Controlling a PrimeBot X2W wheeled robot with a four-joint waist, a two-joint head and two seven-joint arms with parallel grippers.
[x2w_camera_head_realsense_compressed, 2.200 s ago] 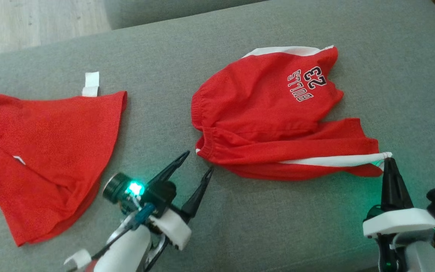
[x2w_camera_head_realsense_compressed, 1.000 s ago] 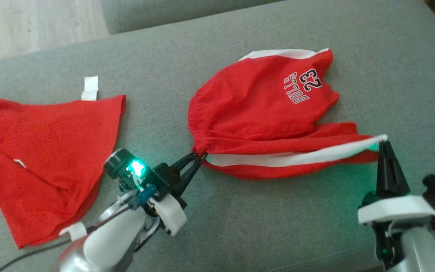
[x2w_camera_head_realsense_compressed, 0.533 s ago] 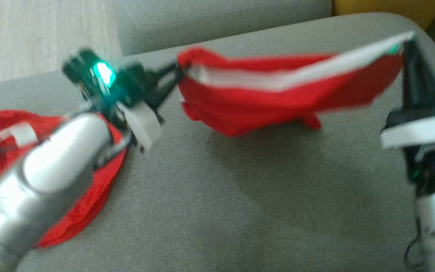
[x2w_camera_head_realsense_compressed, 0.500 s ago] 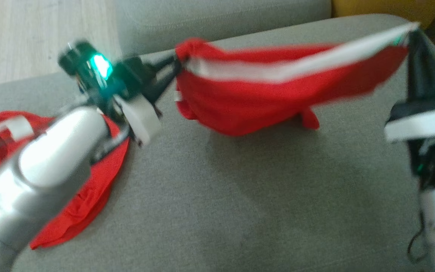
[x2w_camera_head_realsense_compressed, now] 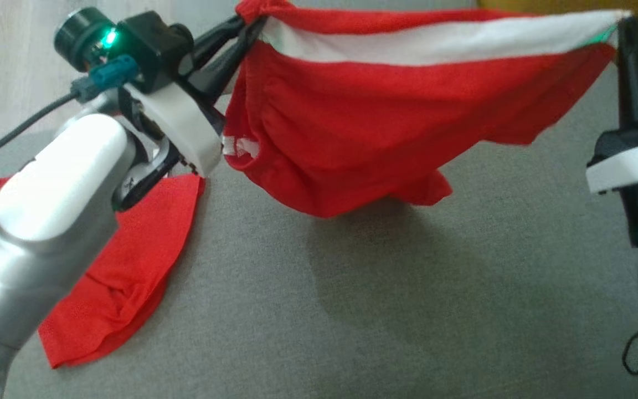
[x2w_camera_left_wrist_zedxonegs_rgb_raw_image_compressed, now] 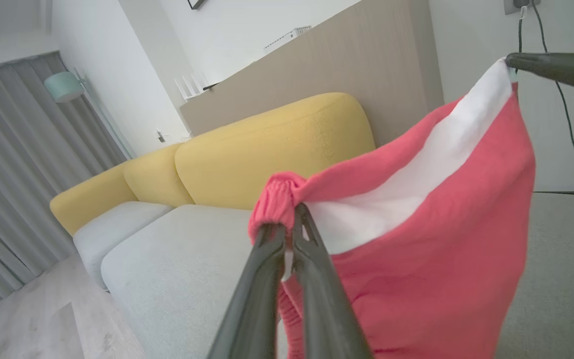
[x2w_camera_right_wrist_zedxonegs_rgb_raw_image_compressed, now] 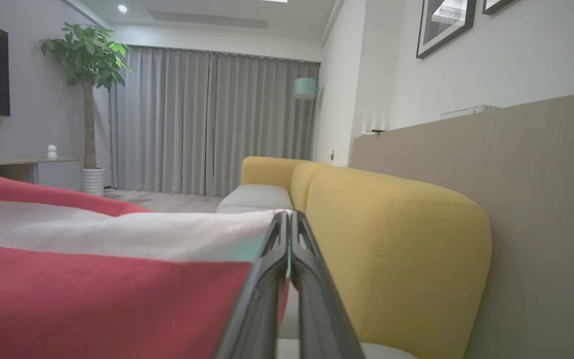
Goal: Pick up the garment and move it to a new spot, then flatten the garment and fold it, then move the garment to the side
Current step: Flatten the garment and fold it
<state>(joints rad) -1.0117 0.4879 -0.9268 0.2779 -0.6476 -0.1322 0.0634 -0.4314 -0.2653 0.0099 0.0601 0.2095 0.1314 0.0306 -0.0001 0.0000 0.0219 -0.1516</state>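
Note:
The garment [x2w_camera_head_realsense_compressed: 385, 116], red shorts with a white side stripe, hangs stretched in the air above the grey sofa seat [x2w_camera_head_realsense_compressed: 385, 310]. My left gripper [x2w_camera_head_realsense_compressed: 250, 21] is shut on its bunched elastic waistband at the upper left. My right gripper [x2w_camera_head_realsense_compressed: 623, 25] is shut on the white-striped hem corner at the upper right. In the left wrist view my left gripper [x2w_camera_left_wrist_zedxonegs_rgb_raw_image_compressed: 292, 214] pinches the waistband, the garment [x2w_camera_left_wrist_zedxonegs_rgb_raw_image_compressed: 416, 269] sags below, and the right gripper's tip [x2w_camera_left_wrist_zedxonegs_rgb_raw_image_compressed: 511, 60] holds the far corner. The right wrist view has my right gripper [x2w_camera_right_wrist_zedxonegs_rgb_raw_image_compressed: 287, 217] clamped on the stripe of the garment [x2w_camera_right_wrist_zedxonegs_rgb_raw_image_compressed: 107, 294].
A second red garment [x2w_camera_head_realsense_compressed: 125, 277] lies flat on the seat at the lower left, partly under my left forearm. Wooden floor [x2w_camera_head_realsense_compressed: 9, 66] lies beyond the seat's far left edge. A yellow sofa back [x2w_camera_right_wrist_zedxonegs_rgb_raw_image_compressed: 396, 249] stands behind.
Both grippers have lifted the garment off the seat and higher, and it now hangs taut between them. The head camera has also shifted.

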